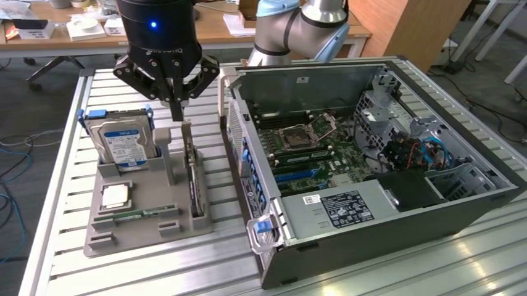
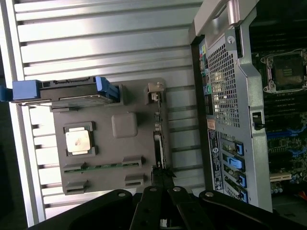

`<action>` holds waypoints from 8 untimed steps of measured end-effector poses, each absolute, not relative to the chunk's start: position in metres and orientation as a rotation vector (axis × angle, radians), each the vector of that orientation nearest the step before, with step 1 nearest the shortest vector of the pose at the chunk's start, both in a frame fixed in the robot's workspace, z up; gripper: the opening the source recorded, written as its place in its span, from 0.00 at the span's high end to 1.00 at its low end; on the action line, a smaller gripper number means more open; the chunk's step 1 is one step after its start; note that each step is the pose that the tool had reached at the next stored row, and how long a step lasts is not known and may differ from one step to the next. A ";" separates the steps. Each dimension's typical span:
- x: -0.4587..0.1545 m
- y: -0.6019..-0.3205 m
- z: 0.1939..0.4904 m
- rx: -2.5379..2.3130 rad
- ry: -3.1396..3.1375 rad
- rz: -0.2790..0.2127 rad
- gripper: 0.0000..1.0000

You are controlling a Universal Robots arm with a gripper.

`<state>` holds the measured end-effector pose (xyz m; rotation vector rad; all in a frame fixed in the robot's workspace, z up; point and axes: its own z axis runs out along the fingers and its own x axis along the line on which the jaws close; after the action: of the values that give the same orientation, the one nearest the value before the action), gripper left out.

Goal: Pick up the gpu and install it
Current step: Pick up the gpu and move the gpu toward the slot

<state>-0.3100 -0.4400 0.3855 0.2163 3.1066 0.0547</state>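
The gpu is a thin black card standing on edge in the slot along the grey tray's side nearest the computer case, with its metal bracket end toward the hard drive. In the wrist view the gpu appears as a narrow dark strip on the tray. My gripper hangs just above the card's bracket end with its fingers shut together and nothing visibly between them. Seen from the wrist, the gripper overlaps one end of the card; whether it touches the card I cannot tell.
The tray also holds an upright hard drive with blue clips, a processor chip and a green memory stick. The open computer case lies beside the tray at the exterior view's right, motherboard exposed. Everything rests on a slatted metal table.
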 end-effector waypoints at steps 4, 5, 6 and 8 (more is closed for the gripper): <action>-0.310 -0.440 0.386 0.216 3.107 0.055 0.77; -0.310 -0.440 0.386 0.216 3.107 0.055 0.77; -0.310 -0.440 0.386 0.216 3.107 0.055 0.71; -0.310 -0.440 0.386 0.216 3.107 0.055 0.65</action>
<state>-0.3100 -0.4400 0.3855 0.2163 3.1066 0.0547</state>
